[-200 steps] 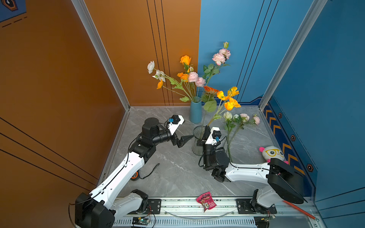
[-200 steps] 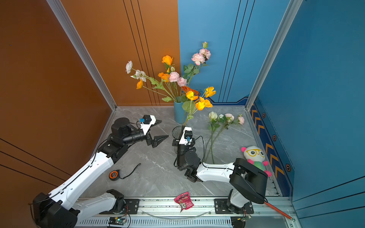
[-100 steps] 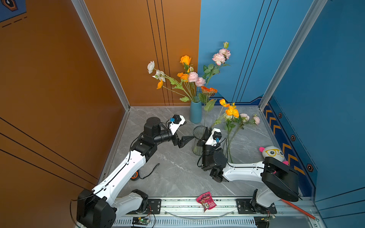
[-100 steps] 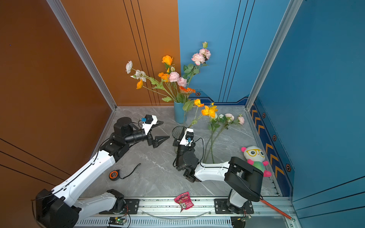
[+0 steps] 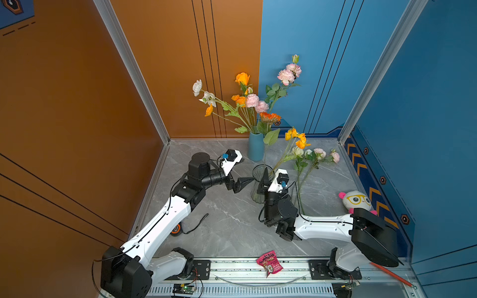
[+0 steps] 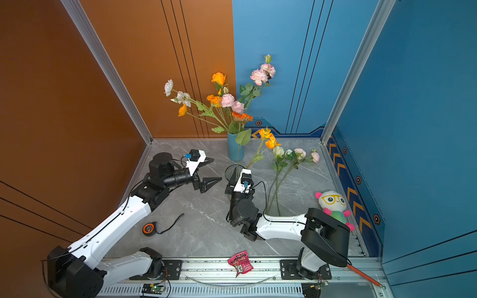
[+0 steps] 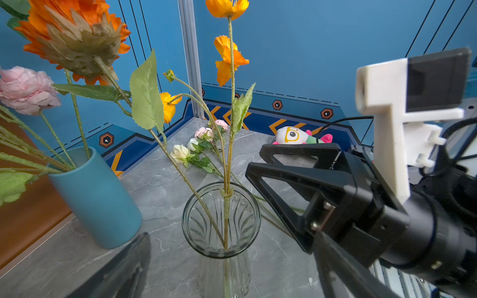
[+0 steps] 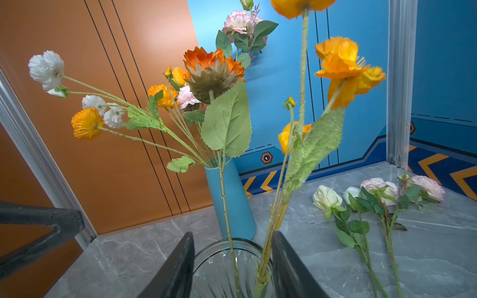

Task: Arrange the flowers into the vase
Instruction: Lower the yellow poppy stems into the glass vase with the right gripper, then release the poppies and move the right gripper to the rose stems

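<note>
A clear glass vase (image 5: 260, 180) (image 6: 233, 172) (image 7: 222, 222) stands mid-table with two flowers in it: an orange bloom with a big leaf (image 7: 74, 38) (image 8: 211, 69) and a yellow-orange flower (image 5: 296, 136) (image 6: 268, 138) (image 8: 340, 64). My right gripper (image 5: 264, 178) (image 8: 233, 233) hangs open over the vase rim, both stems loose between its fingers; the yellow flower's stem stands close to one finger. Just left of the vase, my left gripper (image 5: 246, 169) (image 6: 216, 169) (image 7: 229, 237) is wide open and holds nothing. White and pink flowers (image 5: 312, 157) (image 6: 294, 156) lie on the table to the right.
A blue vase (image 5: 255, 148) (image 6: 235, 149) holding several flowers stands behind the glass one. A plush toy (image 5: 357, 202) sits at the right wall. A pink snack packet (image 5: 268, 263) and a red pencil (image 5: 389, 274) lie on the front rail, an orange tape measure (image 6: 148, 228) by the left arm.
My right gripper has opened and let go of the yellow-orange flower's stem; that flower now leans right and lower in the glass vase. The left gripper edged toward the vase.
</note>
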Controlling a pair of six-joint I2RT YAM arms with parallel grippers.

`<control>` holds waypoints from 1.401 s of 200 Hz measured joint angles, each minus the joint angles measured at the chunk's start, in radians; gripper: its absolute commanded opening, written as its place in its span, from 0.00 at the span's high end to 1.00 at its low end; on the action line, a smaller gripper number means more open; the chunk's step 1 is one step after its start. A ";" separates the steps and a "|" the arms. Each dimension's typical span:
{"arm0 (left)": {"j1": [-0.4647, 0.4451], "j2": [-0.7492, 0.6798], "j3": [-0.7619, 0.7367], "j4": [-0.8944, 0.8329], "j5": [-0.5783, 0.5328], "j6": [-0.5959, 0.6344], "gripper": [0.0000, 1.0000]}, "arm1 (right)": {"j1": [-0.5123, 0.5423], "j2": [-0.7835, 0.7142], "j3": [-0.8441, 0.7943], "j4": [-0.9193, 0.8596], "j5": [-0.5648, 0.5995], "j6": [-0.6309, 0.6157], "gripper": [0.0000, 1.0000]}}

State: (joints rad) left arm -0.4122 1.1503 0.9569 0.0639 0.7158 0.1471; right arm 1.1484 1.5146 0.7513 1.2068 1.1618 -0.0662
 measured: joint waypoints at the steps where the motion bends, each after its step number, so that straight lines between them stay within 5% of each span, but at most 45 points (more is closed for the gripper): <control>1: 0.000 0.000 0.000 0.000 0.000 0.000 0.02 | 0.000 -0.002 0.000 -0.003 0.001 -0.001 0.45; 66: 0.000 0.002 0.000 0.010 0.000 -0.018 0.02 | -0.001 -0.268 0.000 -0.521 -0.014 0.245 0.40; 164: -0.069 0.037 0.000 0.026 -0.034 -0.022 0.02 | -0.143 -0.592 -0.032 -1.284 -0.298 0.627 0.41; 231: -0.314 0.154 0.104 -0.145 -0.258 0.068 0.02 | -0.537 -0.669 -0.117 -1.552 -0.626 0.793 0.54; 280: -0.450 0.196 0.111 -0.270 -0.325 0.169 0.02 | -0.857 -0.568 -0.125 -1.587 -0.902 0.805 0.60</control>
State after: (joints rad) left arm -0.8619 1.3468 1.0683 -0.2062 0.3912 0.3161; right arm 0.2913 0.9466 0.6266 -0.3801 0.2596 0.7387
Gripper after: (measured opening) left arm 0.979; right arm 0.421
